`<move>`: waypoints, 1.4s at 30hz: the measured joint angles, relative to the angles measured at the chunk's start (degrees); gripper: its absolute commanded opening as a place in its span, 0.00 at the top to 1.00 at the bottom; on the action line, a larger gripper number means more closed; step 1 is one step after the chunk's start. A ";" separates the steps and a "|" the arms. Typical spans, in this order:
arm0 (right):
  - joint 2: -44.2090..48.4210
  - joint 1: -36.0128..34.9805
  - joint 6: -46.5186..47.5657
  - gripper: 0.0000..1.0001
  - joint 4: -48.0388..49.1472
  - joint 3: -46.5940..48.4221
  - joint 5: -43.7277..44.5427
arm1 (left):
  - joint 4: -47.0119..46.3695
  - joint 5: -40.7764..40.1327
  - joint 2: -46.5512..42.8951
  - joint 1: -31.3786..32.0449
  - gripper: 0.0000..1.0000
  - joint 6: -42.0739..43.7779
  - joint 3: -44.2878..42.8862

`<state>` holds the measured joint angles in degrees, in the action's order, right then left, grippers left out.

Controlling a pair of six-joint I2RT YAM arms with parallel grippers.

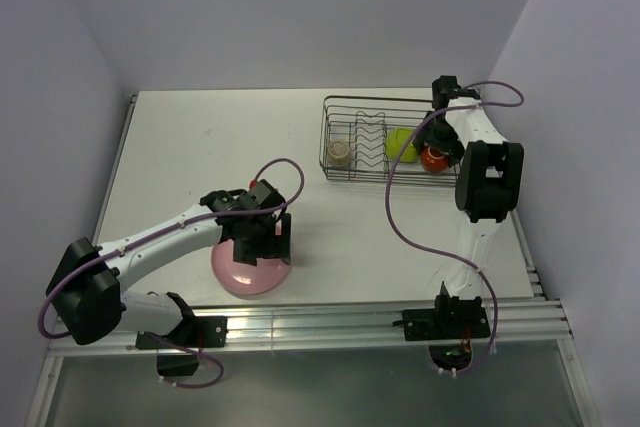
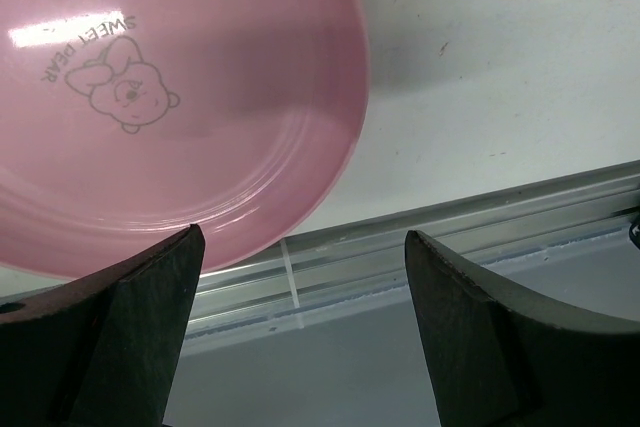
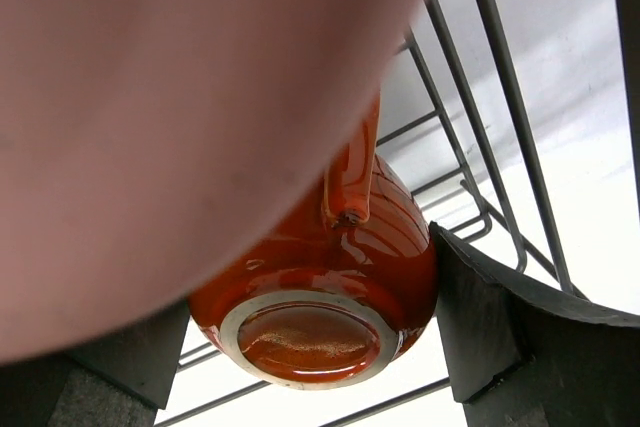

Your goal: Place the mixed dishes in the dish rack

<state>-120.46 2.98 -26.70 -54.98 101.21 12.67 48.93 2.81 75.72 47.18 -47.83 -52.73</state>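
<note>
The pink plate (image 1: 235, 277) lies flat near the table's front edge; it fills the upper left of the left wrist view (image 2: 180, 97). My left gripper (image 1: 262, 245) hangs open and empty over the plate's near-right rim (image 2: 303, 237). The black wire dish rack (image 1: 325, 137) holds the beige cup (image 1: 341, 153) and the yellow-green bowl (image 1: 400, 144). My right gripper (image 1: 435, 142) is at the rack's right end, shut on the orange-red mug (image 1: 434, 158), which is held base towards the camera (image 3: 310, 337). My right arm's cable (image 3: 150, 97) is a blur close to the right wrist camera.
Rack wires (image 3: 500, 127) run just right of the mug. An aluminium rail (image 2: 450, 217) runs along the table's front edge below the plate. White walls close in the table at the back and on both sides.
</note>
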 measured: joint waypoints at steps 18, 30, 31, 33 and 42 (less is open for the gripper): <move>3.74 -0.22 0.87 0.93 8.57 -8.63 1.64 | 1.11 -1.22 -0.02 1.81 0.12 -2.47 0.02; 4.94 -0.37 0.87 0.48 9.07 -10.51 1.88 | 0.83 -1.25 -0.02 2.69 0.12 -2.64 1.73; 4.94 -0.37 0.87 0.45 9.05 -10.51 1.88 | 0.83 -1.27 -0.02 2.75 0.12 -2.67 2.01; 4.94 -0.39 0.87 0.32 9.05 -10.51 1.88 | 0.83 -1.29 -0.02 2.80 0.13 -2.84 2.56; 5.05 -0.50 0.90 0.13 8.96 -10.51 1.88 | -0.09 -3.08 0.85 3.23 0.13 -3.48 3.85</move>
<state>-115.42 2.48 -25.80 -46.02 90.70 14.55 48.84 -0.27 76.58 50.41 -51.31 -48.88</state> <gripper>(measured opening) 0.922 0.873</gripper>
